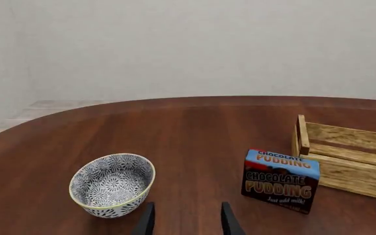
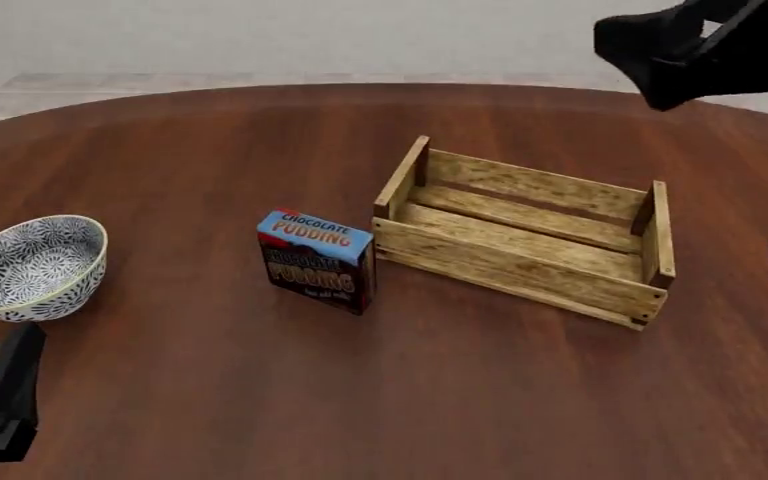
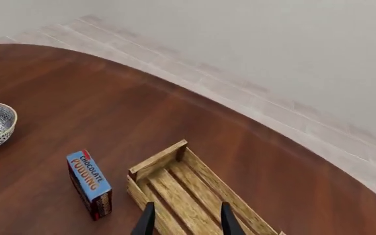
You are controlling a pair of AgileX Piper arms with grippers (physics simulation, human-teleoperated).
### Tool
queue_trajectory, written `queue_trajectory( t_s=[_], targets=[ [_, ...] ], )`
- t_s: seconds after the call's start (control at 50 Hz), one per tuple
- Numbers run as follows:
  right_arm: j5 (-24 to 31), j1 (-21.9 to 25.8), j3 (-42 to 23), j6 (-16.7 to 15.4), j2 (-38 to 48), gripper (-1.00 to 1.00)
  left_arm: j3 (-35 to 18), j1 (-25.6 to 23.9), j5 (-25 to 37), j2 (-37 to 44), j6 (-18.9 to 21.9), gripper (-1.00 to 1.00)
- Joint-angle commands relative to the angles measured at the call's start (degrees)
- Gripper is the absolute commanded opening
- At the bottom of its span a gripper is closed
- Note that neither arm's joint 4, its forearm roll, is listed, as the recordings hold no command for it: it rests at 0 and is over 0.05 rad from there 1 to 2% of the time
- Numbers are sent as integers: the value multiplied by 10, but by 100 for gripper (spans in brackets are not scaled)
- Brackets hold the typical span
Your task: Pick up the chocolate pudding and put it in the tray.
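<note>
While chocolate pudding (image 2: 315, 259) stands upright just left of tray (image 2: 531, 232), your left gripper (image 1: 186, 219) and right gripper (image 3: 186, 218) both gape, empty.

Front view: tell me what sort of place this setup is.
Probably a simulated tabletop test scene rather than a lived-in room: a round dark wooden table before a bare pale wall, holding only a chocolate pudding carton, a slatted wooden crate and a patterned bowl, all rendered.
</note>
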Motion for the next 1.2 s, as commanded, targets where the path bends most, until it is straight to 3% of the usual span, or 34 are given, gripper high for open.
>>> queue_trajectory(
  t_s=[0.02,0.04,0.1,0.2,0.36,0.52,0.94,1.2],
  targets=[
    [5,44,-74,-23,90,100,0,0,0,0,0,100],
    [3,60,-75,-37,101,100,0,0,0,0,0,100],
    [6,58,-90,-16,116,100,0,0,0,0,0,100],
    [5,63,-111,-33,137,100,0,0,0,0,0,100],
    [19,78,-155,-34,185,100,0,0,0,0,0,100],
    [30,100,-193,-18,233,100,0,0,0,0,0,100],
    [21,125,-220,-28,308,100,0,0,0,0,0,100],
    [45,156,-249,-51,343,100,0,0,0,0,0,100]
  ],
)
